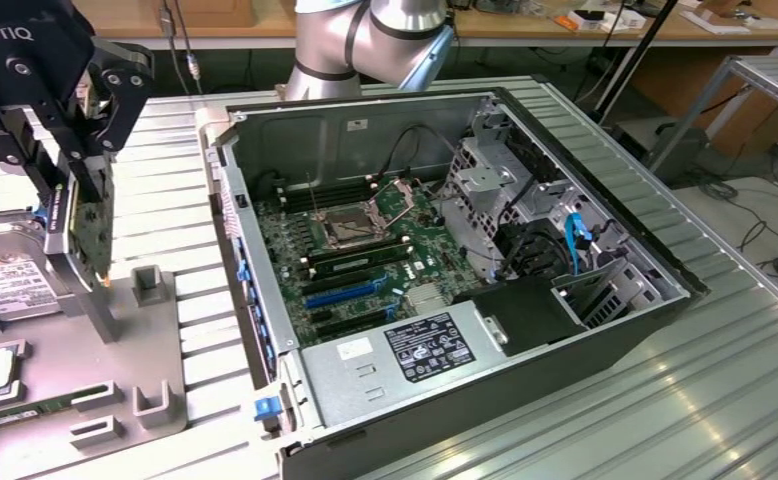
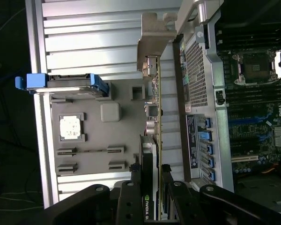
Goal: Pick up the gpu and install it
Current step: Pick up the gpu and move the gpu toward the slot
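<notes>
The gpu [image 1: 80, 235] hangs upright above the grey parts tray [image 1: 162, 340] at the exterior view's left, with my gripper [image 1: 82, 185] shut on its upper edge. In the wrist view the gpu [image 2: 155, 117] appears edge-on, a thin green card whose silver bracket [image 2: 152, 42] is at the far end, and my gripper [image 2: 152, 185] has black fingers [image 2: 131, 187] pressed on both faces. The open computer case [image 1: 249, 300] lies to the exterior view's right of the card. Its motherboard [image 1: 362, 240] faces up with blue expansion slots [image 1: 336, 292] exposed. The card is apart from the case.
The tray carries a silver hard drive [image 1: 2, 285] with blue rails [image 2: 68, 84], a CPU [image 2: 70, 126] and a RAM stick [image 1: 29, 405]. The arm's base [image 1: 362, 40] stands behind the case. A power supply [image 1: 416, 345] fills the case's near corner. Ribbed metal tabletop [image 1: 709, 400] surrounds everything.
</notes>
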Motion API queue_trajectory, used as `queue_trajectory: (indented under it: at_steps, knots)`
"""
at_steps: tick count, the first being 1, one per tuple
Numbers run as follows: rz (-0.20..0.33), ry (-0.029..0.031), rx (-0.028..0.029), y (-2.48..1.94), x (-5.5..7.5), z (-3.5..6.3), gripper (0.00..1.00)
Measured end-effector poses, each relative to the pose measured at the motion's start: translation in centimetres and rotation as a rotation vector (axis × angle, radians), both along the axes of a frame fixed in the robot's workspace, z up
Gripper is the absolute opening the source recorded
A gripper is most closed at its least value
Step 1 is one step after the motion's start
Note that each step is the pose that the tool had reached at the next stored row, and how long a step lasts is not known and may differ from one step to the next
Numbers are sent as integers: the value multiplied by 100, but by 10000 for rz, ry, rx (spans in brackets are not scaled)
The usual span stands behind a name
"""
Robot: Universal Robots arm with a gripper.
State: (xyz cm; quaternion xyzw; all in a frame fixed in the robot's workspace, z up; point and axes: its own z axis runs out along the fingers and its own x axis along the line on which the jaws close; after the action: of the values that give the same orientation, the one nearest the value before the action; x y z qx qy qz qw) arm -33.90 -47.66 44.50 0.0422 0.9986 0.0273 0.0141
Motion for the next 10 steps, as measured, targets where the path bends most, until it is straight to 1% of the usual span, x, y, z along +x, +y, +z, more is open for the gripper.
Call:
queue_trajectory:
  at_steps: [10]
  knots:
    - [-1, 0, 0, 0, 47, 0, 27]
